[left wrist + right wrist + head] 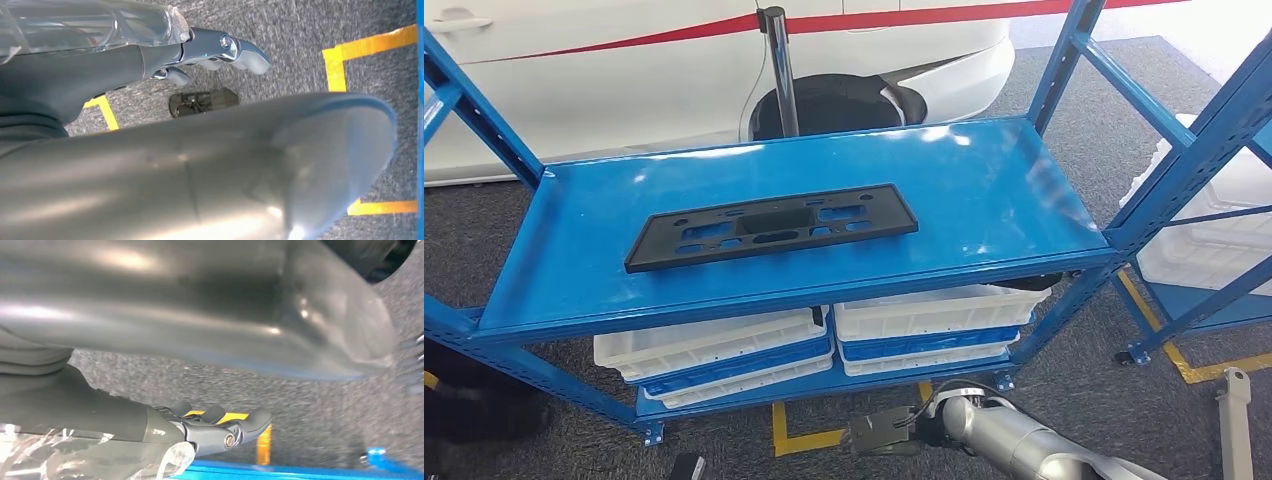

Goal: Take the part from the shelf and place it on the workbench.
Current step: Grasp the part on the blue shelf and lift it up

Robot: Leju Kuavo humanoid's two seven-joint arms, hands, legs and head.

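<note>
Both hands hold nothing, fingers loosely curled and apart: the right hand low over grey carpet near the blue shelf's foot, the left hand above yellow floor tape. The black part lies flat on the shelf's upper deck, left of centre. White bins sit below.

I'm seeing bright, even overhead light glaring white off the blue shelf. Both wrist views are blurring up close, where the grey thumb is smearing and catching shiny highlights.
</note>
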